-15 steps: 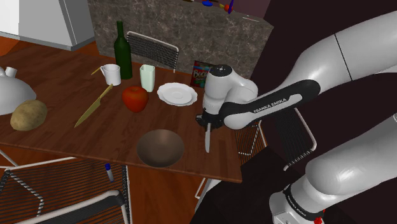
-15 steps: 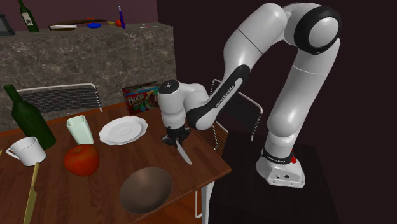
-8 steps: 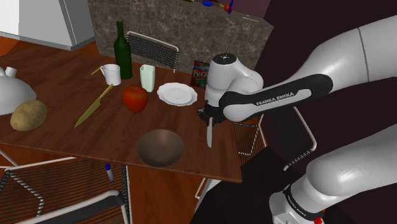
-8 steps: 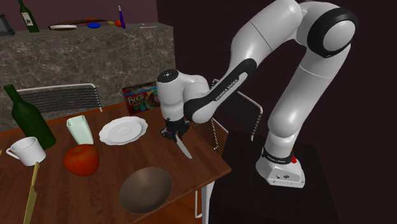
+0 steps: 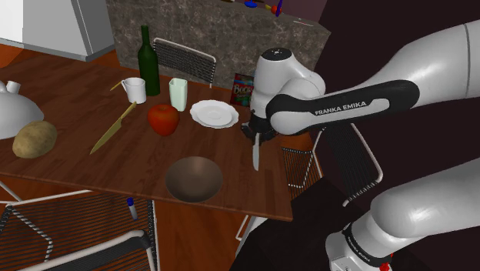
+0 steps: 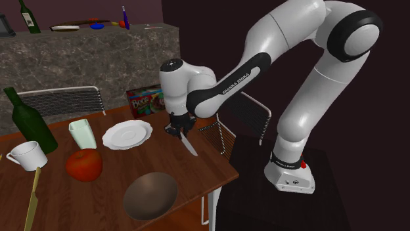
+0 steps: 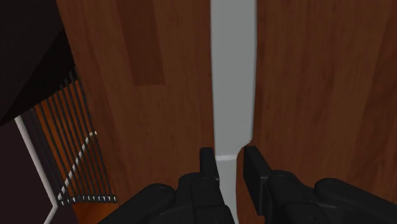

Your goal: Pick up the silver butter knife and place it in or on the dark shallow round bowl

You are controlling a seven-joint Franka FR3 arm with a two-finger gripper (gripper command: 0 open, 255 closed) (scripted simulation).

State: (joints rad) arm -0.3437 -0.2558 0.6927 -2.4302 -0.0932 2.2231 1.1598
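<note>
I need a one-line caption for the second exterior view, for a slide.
Black gripper holds the silver butter knife, roughly level, above the wooden table, near the dark bowl.

You see the butter knife (image 5: 256, 156) roughly level, clasped in the gripper (image 5: 255, 140), above the table (image 5: 77, 168) and to the shoulder view's right of the bowl (image 5: 194, 178). Behind the bowl sit the apple (image 5: 163, 119) and the plate (image 5: 215, 114); further back stand the cup (image 5: 178, 94), mug (image 5: 135, 89) and bottle (image 5: 148, 65)
</note>
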